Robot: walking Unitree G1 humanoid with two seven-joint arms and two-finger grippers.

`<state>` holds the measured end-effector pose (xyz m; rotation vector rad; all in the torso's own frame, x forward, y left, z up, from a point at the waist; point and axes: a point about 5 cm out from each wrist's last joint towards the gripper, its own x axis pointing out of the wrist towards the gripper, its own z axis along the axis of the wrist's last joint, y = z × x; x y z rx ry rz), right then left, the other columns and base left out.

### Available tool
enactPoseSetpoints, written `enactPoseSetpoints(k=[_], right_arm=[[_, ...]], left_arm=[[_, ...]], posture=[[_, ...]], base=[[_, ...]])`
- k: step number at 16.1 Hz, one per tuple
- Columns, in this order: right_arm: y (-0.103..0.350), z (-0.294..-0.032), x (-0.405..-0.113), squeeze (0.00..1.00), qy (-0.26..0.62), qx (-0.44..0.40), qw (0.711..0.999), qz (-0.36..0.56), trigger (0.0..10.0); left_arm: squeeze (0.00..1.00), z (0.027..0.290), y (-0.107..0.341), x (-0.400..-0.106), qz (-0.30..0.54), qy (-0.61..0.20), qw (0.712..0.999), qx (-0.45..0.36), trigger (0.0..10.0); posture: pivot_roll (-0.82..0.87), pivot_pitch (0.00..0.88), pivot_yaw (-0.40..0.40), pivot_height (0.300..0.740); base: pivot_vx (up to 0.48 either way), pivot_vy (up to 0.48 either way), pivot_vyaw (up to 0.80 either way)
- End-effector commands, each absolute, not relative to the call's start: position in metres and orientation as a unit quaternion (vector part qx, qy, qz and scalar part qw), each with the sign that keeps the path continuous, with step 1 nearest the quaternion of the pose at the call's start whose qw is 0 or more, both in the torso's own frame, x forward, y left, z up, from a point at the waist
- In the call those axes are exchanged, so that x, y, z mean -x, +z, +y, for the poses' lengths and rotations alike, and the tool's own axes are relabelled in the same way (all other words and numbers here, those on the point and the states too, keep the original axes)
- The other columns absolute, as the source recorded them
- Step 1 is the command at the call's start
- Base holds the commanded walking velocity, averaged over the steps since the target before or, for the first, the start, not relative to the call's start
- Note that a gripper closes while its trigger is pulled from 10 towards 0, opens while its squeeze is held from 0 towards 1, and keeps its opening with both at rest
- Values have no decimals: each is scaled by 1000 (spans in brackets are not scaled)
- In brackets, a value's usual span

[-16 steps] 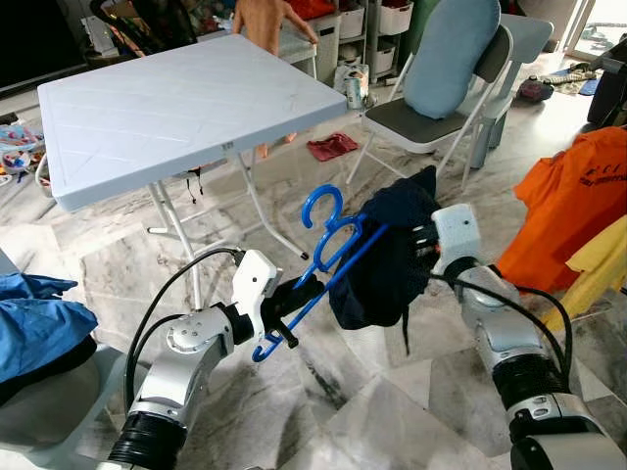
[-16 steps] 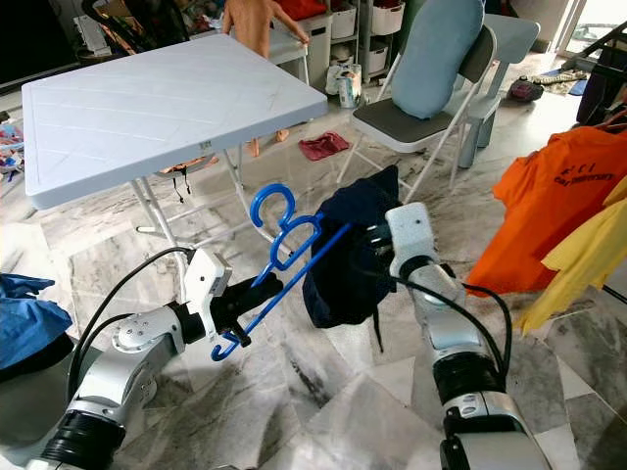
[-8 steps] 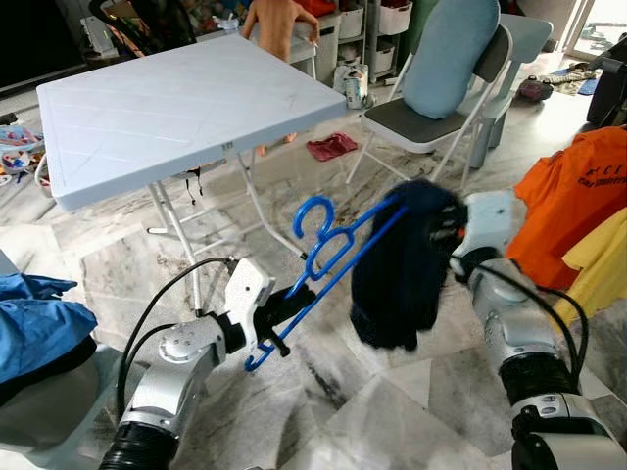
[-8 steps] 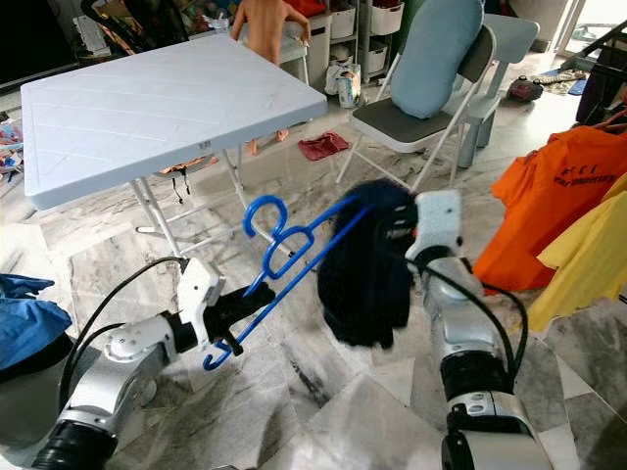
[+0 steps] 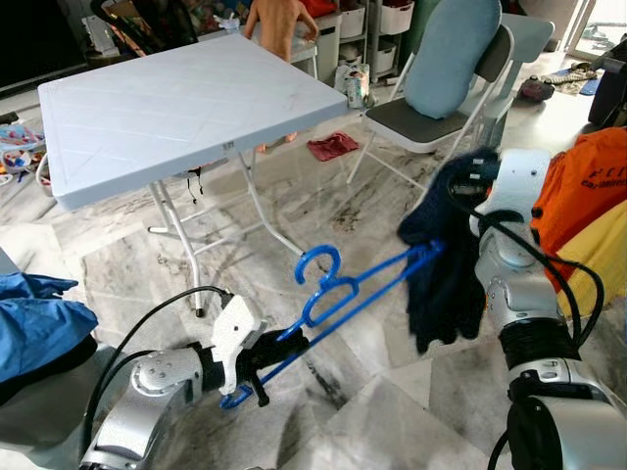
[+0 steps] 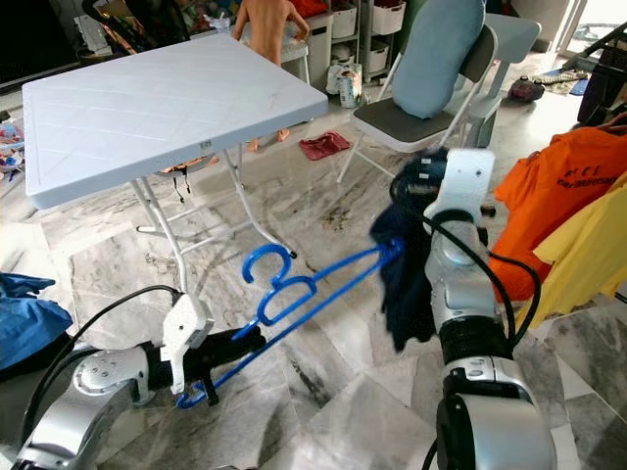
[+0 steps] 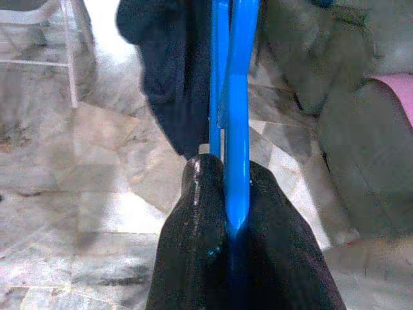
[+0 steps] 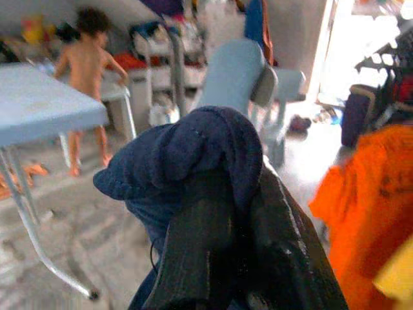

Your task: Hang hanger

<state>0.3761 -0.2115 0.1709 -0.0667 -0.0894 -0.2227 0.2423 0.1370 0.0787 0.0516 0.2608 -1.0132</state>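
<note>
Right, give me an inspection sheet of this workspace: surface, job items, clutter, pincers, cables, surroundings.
Surface: grey marble floor, streaked with dark marks.
Job items: blue hanger, tilted, its far end meeting the dark navy garment; orange shirt and yellow shirt hang on the robot's right.
Clutter: red cloth on the floor; blue fabric pile on the robot's left.
Pincers: left pincer shut on the hanger's near end; right pincer shut on the garment, raised.
Cables: black cables loop along both arms.
Surroundings: white folding table, folding chair with blue cushion, a person behind the table.
</note>
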Motion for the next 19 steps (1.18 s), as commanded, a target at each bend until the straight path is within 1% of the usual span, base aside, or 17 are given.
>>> enactPoseSetpoints(k=[1,2,3,4,5,6,7,9,10,11,12,13,16,19], right_arm=[[173,-220,-375,0,-125,42,990,-45,0],[168,-223,-371,0,-111,55,991,-41,0],[162,-225,-366,0,-92,72,992,-36,0],[157,-225,-362,0,-76,70,994,-28,0],[149,-225,-353,0,-34,68,997,-25,0],[147,-223,-348,0,-9,63,998,-25,0],[145,-222,-344,0,3,60,998,-24,0],[140,-215,-331,0,56,56,997,-24,0],[134,-204,-318,0,107,39,993,-18,0],[133,-201,-317,0,115,37,993,-17,0],[130,-190,-311,0,147,38,988,-13,7529],[128,-175,-305,0,183,62,981,-16,10000],[131,-163,-304,0,198,63,978,-25,10000],[134,-159,-303,0,205,63,976,-26,10000]], left_arm=[[0,148,84,-247,110,-431,895,-26,0],[0,155,86,-254,92,-352,932,-12,0],[0,162,87,-262,80,-261,962,-4,471],[0,163,88,-264,72,-229,971,10,1882],[0,162,89,-267,61,-168,983,-30,7961],[0,160,95,-267,39,-155,987,-9,9255],[0,158,97,-268,33,-147,988,-13,10000],[0,153,102,-270,23,-126,992,-16,10000],[0,152,104,-271,15,-104,994,-10,10000],[0,152,104,-272,13,-102,995,-10,10000],[0,150,105,-274,10,-99,995,-10,10000],[0,147,107,-277,7,-97,995,-9,10000],[0,145,108,-280,5,-96,995,-4,10000],[0,143,106,-280,7,-94,996,-1,10000]], posture=[[-128,0,33,740],[-126,0,31,740],[-125,0,30,740],[-126,0,30,740],[-126,0,30,740],[-132,0,35,740],[-132,0,37,740],[-137,0,53,740],[-143,0,69,740],[-144,0,71,740],[-144,0,76,740],[-144,0,78,740],[-137,0,75,740],[-133,0,69,740]], base=[[0,0,0],[0,0,0],[0,0,0],[0,0,0],[0,0,0],[0,0,0],[0,0,0],[0,0,0],[0,0,0],[0,0,0],[0,0,0],[285,0,0],[321,0,0],[393,0,600]])
